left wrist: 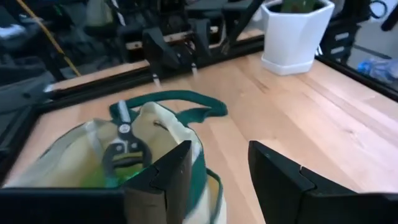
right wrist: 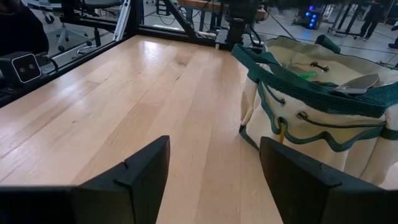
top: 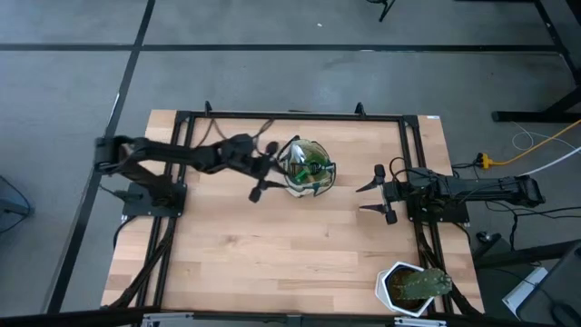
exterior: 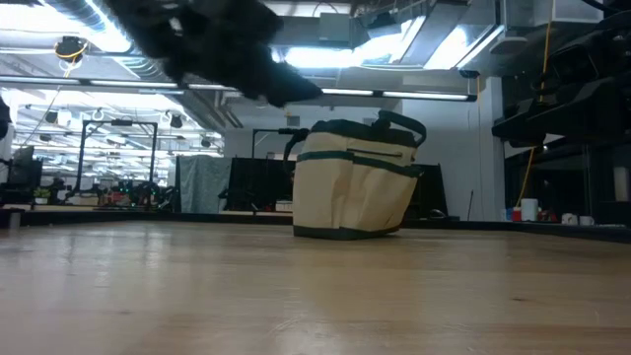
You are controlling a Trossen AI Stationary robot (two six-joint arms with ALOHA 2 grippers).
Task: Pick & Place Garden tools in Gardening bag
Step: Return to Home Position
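Note:
The tan-and-cream gardening bag (top: 307, 168) with dark green trim stands upright on its base at the middle of the table (top: 272, 245). Inside it lie the pruning shears (left wrist: 125, 149), something green (left wrist: 127, 177), and the trowel's silver blade (right wrist: 357, 84). My left gripper (left wrist: 217, 158) hangs open over the bag's left rim (top: 275, 171), with nothing between its fingers. In the low view it shows as a dark shape (exterior: 232, 54) above and left of the bag (exterior: 355, 182). My right gripper (right wrist: 214, 158) waits open near the right edge (top: 374, 197), facing the bag (right wrist: 311, 112).
A white pot (top: 410, 286) with a green plant stands at the near right corner, also seen past the bag in the left wrist view (left wrist: 295, 31). A black frame (top: 290, 115) runs around the tabletop. Bare wood lies on the near side of the bag.

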